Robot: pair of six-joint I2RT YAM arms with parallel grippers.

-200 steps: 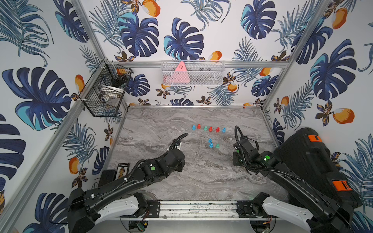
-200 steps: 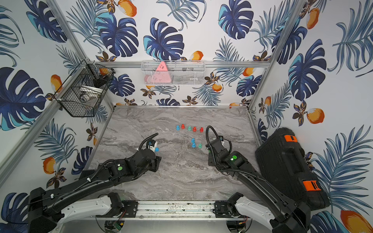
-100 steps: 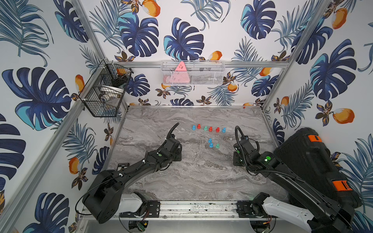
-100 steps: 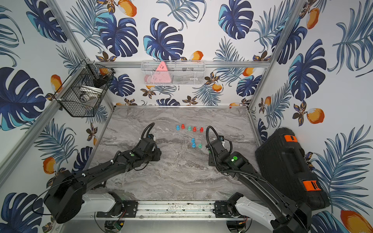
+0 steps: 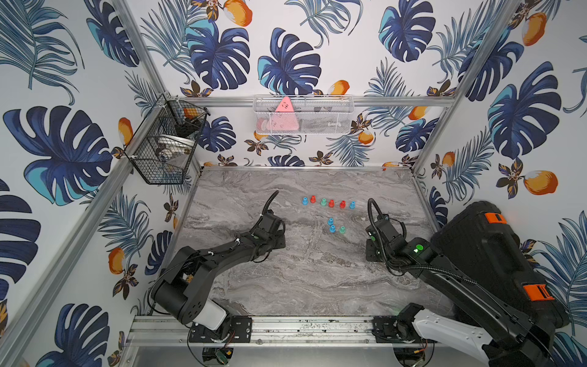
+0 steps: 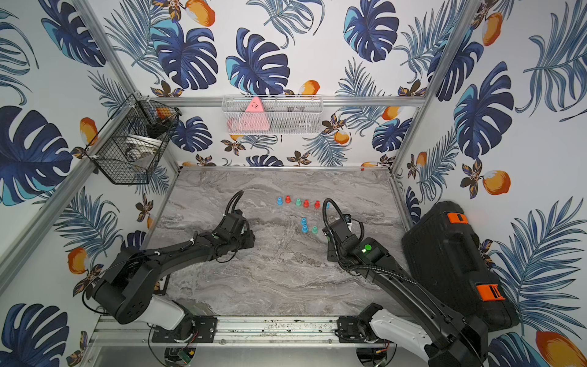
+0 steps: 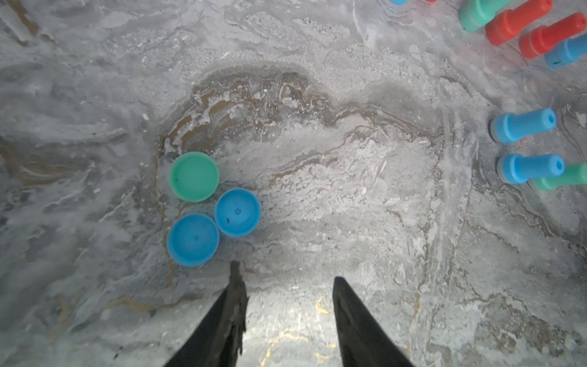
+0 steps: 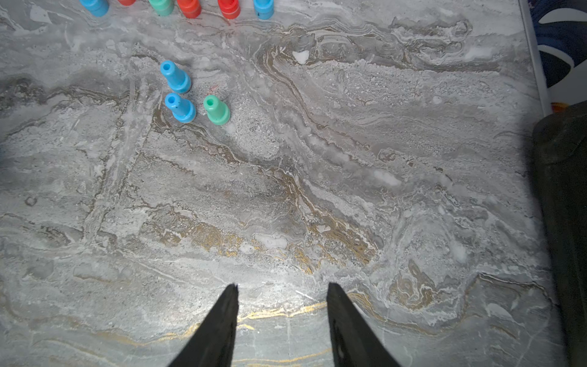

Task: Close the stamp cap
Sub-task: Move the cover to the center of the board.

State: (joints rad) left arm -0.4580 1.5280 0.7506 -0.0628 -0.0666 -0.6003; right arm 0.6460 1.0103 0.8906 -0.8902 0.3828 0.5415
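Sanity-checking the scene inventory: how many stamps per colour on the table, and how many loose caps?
Blue stamps: 4
Red stamps: 3
Green stamps: 2
Loose caps: 3 (2 blue, 1 green)
Total: 12

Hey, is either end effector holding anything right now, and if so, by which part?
Nothing is held. The left end effector and right end effector each show only bare table between open jaws; the loose caps lie outside them.

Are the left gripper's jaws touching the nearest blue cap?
Apart: the left wrist view shows bare table between the left gripper and that blue cap.
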